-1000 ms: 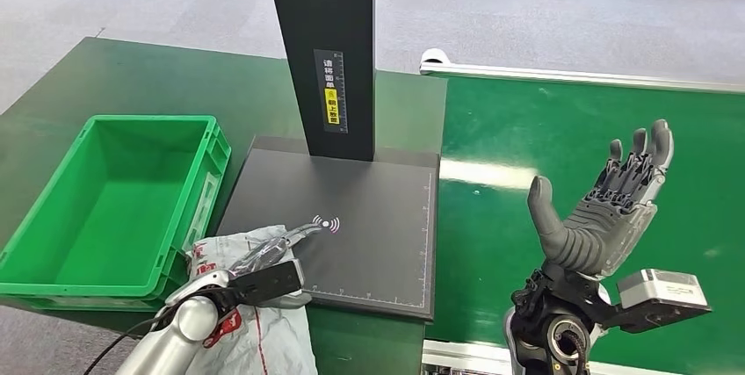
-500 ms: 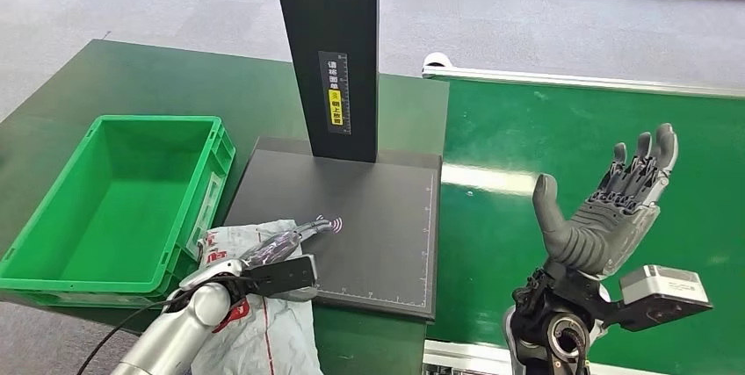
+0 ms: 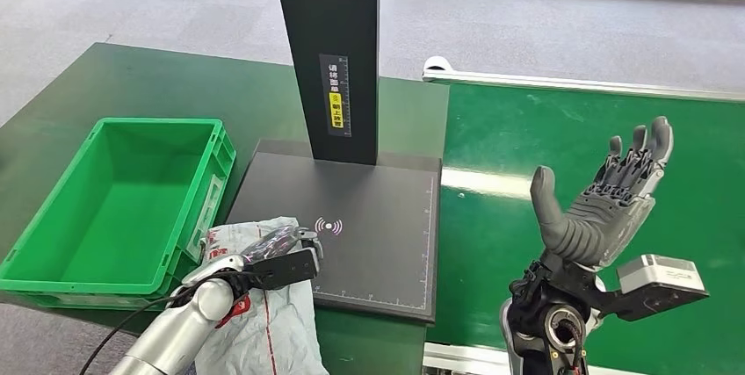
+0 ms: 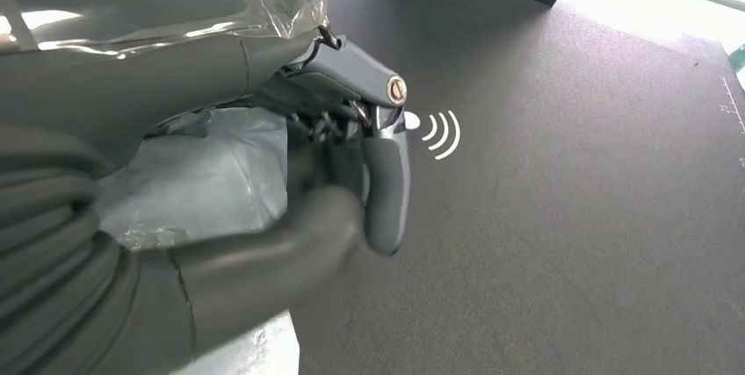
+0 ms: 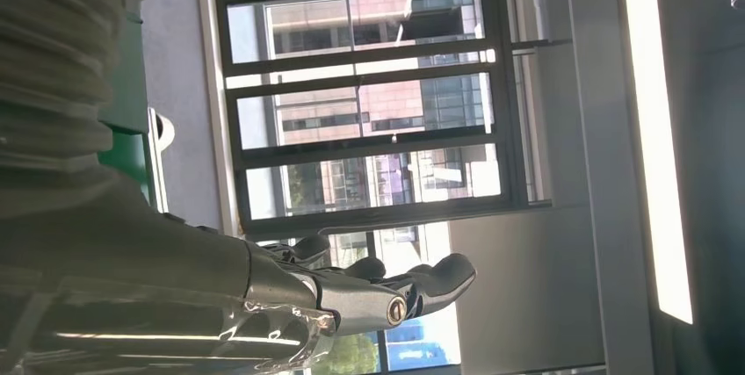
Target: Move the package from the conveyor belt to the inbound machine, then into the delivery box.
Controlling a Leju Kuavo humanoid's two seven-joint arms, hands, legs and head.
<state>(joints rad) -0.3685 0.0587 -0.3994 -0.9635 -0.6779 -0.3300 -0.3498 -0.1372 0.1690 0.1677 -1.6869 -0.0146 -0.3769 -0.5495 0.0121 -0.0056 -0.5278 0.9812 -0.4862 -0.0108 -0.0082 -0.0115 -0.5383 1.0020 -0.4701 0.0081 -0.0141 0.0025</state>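
The package [image 3: 255,322], a crumpled white plastic mailer with red print, lies at the near left corner of the black inbound machine plate [image 3: 378,226] and hangs over its edge. My left hand [image 3: 281,252] grips its upper end, fingers curled around the plastic [image 4: 211,173], just left of the white scan symbol [image 3: 328,226]. My right hand [image 3: 606,208] is raised above the green conveyor belt [image 3: 545,147], palm up, fingers spread and holding nothing. The green delivery box [image 3: 114,208] stands to the left of the plate with nothing inside.
The machine's black upright column [image 3: 329,50] rises from the back of the plate. The box and machine stand on a dark green table [image 3: 176,85]. A white belt rail [image 3: 571,79] runs along the far side. Grey floor lies beyond.
My left hand has closed on the package beside the scan symbol. The right hand has barely moved.
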